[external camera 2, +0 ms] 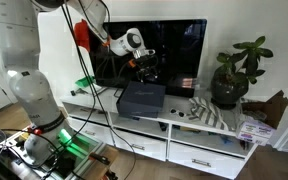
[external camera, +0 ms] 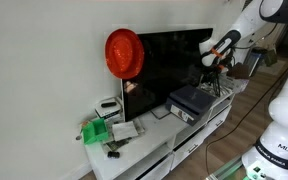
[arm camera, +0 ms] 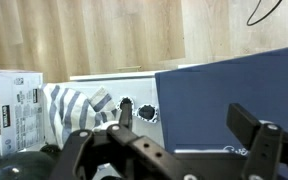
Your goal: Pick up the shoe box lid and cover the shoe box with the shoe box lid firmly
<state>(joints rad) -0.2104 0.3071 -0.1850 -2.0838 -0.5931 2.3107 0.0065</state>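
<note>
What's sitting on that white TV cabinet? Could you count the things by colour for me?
Black: 1, television
Red: 1, round red object at the television's corner
Green: 2, green object and potted plant
Blue-grey: 1, shoe box
White: 3, white-framed sunglasses, printed carton and small box
Striped: 1, striped cloth
Total: 9 that show clearly

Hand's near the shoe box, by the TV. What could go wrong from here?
1. The open hand hangs close to the black TV screen; a swing could strike it.
2. The dark blue-grey cardboard shoe box rests on the white console; an off-centre push might slide it onto the striped cloth.
</note>
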